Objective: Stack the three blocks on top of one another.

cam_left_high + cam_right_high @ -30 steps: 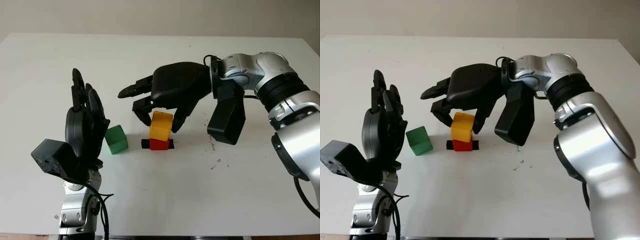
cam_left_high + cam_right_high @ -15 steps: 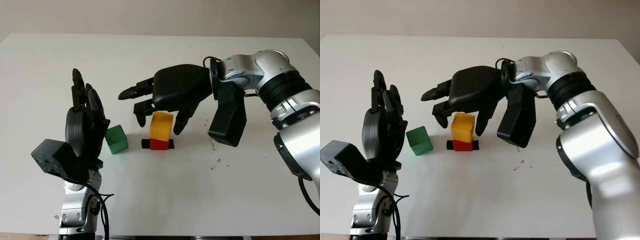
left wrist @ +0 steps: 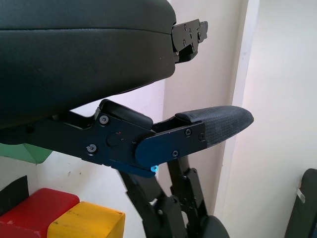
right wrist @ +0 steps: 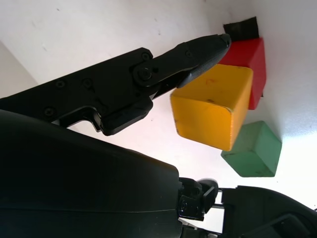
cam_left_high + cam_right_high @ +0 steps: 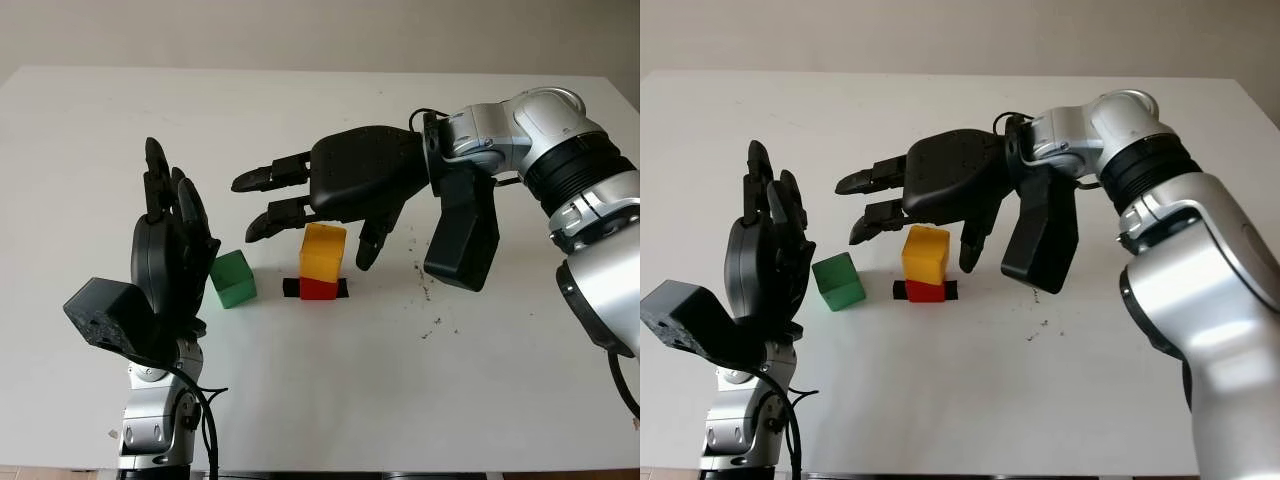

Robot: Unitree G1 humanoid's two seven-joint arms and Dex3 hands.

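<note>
- From the left eye view: the right hand has let go of the yellow block since a second ago. It now hangs open just above and behind the block, holding nothing. The yellow block sits squarely on the red block near the middle of the table, so two tiers look done.
- From the right eye view: the green block stands alone on the table just beside the stack, on the left-hand side. I reckon it is the last piece to go on. The left hand is raised near the table's front edge, close by the green block, open and empty.
- From the left wrist view: red and yellow blocks lie past the fingers, untouched.
- From the right wrist view: one fingertip hangs alongside the yellow block, apart from it.
</note>
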